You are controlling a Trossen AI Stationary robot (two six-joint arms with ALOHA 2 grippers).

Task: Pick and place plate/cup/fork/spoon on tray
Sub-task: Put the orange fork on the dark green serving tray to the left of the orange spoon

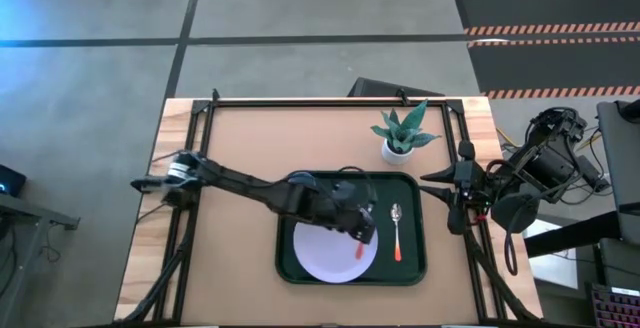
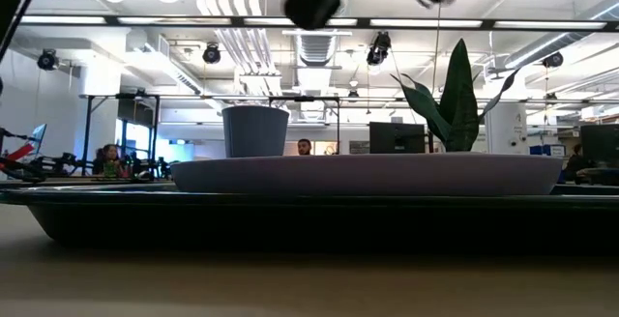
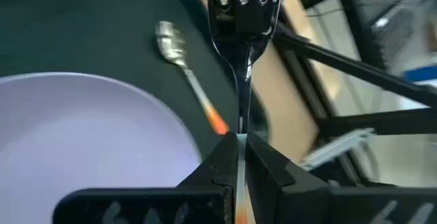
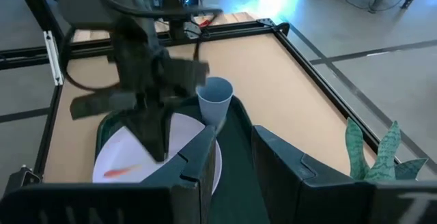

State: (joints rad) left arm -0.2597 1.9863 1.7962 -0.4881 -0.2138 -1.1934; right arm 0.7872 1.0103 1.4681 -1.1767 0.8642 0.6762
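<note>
Fork [image 3: 240, 19] clamped by left gripper [image 3: 239, 157] over the tray [image 1: 412, 268], beside the plate [image 1: 325, 258], poised for setting down. Right gripper [image 4: 232, 152] waits beyond the tray, jaws parted, empty.

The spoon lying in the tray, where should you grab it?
Grab the spoon by its thin orange handle, coming straight down from above. It lies flat on the tray beside the plate, so the fingers can close across the narrow handle with bare tray on both sides.
</note>
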